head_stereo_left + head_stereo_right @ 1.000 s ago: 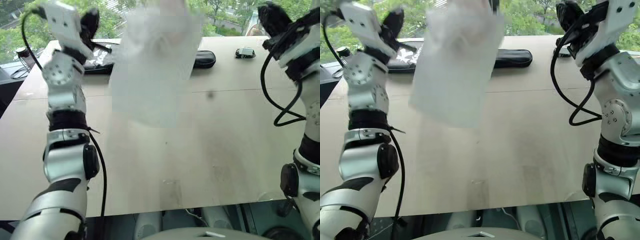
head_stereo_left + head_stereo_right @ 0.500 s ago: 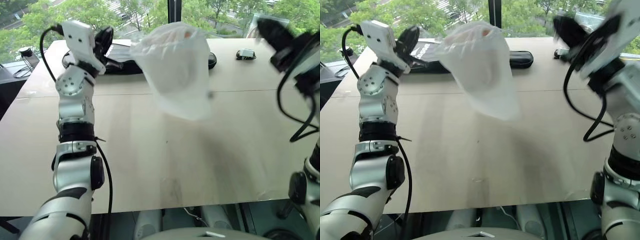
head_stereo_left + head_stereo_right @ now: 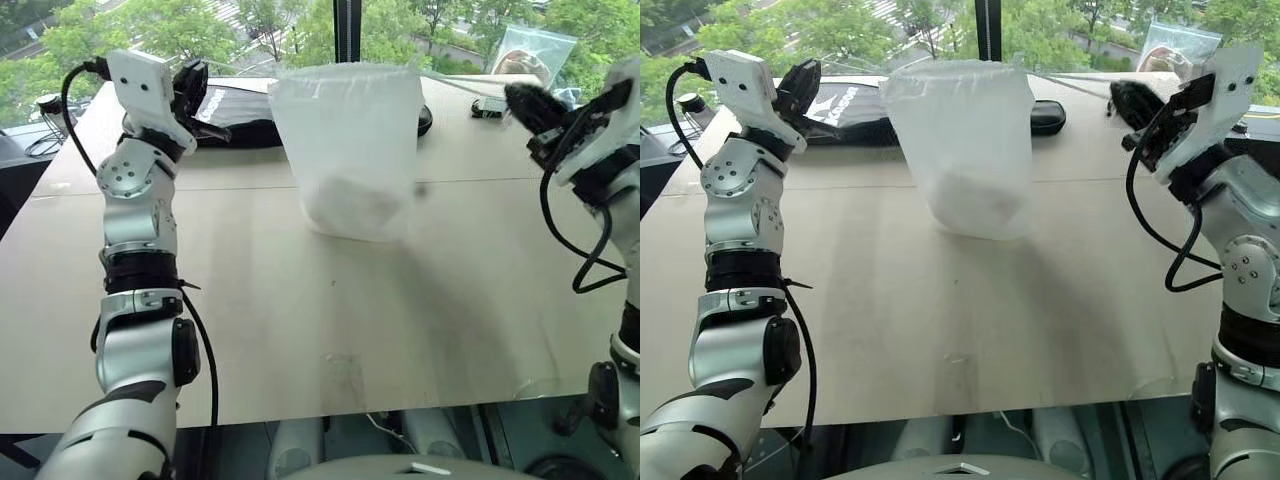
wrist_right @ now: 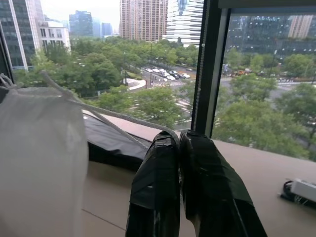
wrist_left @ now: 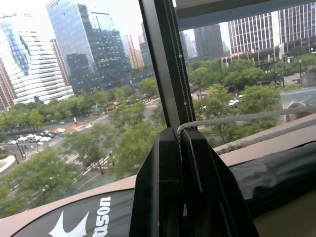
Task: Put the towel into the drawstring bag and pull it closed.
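Note:
The drawstring bag (image 3: 350, 140), white and half see-through, hangs upright over the far middle of the table, its bottom at or just above the tabletop. The towel (image 3: 345, 205) shows as a whiter lump in its bottom. Thin white cords run taut from the gathered mouth to both sides. My left gripper (image 3: 192, 72) is raised to the left of the bag, shut on a cord (image 5: 247, 118). My right gripper (image 3: 515, 95) is raised to the right of the bag, shut on the other cord (image 4: 118, 126), which leads back to the bag (image 4: 39, 158).
A long black racket cover (image 3: 240, 120) lies behind the bag along the table's far edge. A clear zip bag (image 3: 535, 50) and a small device (image 3: 490, 105) sit at the back right. The table's front edge (image 3: 300, 415) is close to me.
The bag has swung from tilted and raised to hanging upright and lower. Both grippers came down, drawing the cords taut.

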You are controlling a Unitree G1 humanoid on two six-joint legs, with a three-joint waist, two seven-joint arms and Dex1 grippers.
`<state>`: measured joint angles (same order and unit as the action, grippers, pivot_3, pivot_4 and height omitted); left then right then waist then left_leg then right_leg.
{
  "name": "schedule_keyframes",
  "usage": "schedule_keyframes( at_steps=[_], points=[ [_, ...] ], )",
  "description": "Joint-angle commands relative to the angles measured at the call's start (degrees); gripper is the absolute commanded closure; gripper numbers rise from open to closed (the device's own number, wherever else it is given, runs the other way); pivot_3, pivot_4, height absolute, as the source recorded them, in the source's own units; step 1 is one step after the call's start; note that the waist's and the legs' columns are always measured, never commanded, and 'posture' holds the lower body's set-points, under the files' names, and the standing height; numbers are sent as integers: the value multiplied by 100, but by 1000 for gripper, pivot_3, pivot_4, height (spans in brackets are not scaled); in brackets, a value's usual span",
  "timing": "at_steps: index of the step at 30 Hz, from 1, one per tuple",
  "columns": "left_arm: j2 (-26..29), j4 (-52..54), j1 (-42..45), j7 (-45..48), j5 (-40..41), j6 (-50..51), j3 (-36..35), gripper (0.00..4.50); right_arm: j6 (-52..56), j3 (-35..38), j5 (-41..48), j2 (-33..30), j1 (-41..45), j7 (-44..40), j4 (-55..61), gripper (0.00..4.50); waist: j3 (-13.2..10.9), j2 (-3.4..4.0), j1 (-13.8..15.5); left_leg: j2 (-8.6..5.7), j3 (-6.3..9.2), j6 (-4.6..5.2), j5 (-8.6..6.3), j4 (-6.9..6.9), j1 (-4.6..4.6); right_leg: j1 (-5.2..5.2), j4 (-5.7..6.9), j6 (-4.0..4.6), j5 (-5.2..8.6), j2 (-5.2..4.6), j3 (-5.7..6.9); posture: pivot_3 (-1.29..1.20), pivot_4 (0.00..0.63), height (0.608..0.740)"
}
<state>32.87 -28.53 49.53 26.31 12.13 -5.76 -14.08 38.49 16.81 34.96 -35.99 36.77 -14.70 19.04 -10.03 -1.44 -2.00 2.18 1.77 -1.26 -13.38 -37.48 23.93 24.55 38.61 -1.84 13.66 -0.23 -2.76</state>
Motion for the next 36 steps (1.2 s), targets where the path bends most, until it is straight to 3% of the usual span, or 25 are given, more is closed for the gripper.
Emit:
schedule_keyframes(
  at_steps=[1,11,20,24,27,29,36],
  points=[
    [322,-193,15,-334,-174,-275,-266,4403,-472,223,-1168,-384,53,686,-636,4500,0,0,4,0,-2,0,0,1,-1,0,0,0,0,0,-3,0,150,740],
    [690,-1084,-5,-1156,-517,-275,-452,4403,-992,578,-2122,-646,204,1239,-1386,4500,0,1,-15,0,-15,0,0,4,-8,0,1,0,0,1,-18,0,150,740],
    [906,-1472,159,-1072,-421,-544,-489,4403,-1310,659,-2248,-875,302,1127,-1742,4500,0,1,2,0,-16,0,0,4,-7,0,0,0,0,0,-17,0,150,740],
    [449,-720,-324,-122,400,-130,-503,4403,-960,410,-1023,-603,-330,-181,-773,4500,3,2,-9,0,-21,0,0,5,-10,0,0,0,0,0,-22,0,150,740],
    [109,310,-1299,497,752,401,-162,4403,-306,-215,-82,-626,-1563,-1228,592,4500,10,10,-26,6,-20,1,-1,17,-13,-3,-6,1,1,1,-21,0,150,740],
    [-48,796,-1899,751,843,683,28,4403,-47,-530,241,-547,-2125,-1508,1059,4500,9,9,-25,9,-20,1,-1,17,-12,-3,-6,2,2,1,-21,0,150,740],
    [-270,2011,-3230,1200,1027,1629,431,4403,-253,-1503,-699,31,-2553,-1041,882,4500,9,2,-17,6,-15,0,0,-20,-24,-6,28,0,2,11,-24,0,150,740]
  ],
)
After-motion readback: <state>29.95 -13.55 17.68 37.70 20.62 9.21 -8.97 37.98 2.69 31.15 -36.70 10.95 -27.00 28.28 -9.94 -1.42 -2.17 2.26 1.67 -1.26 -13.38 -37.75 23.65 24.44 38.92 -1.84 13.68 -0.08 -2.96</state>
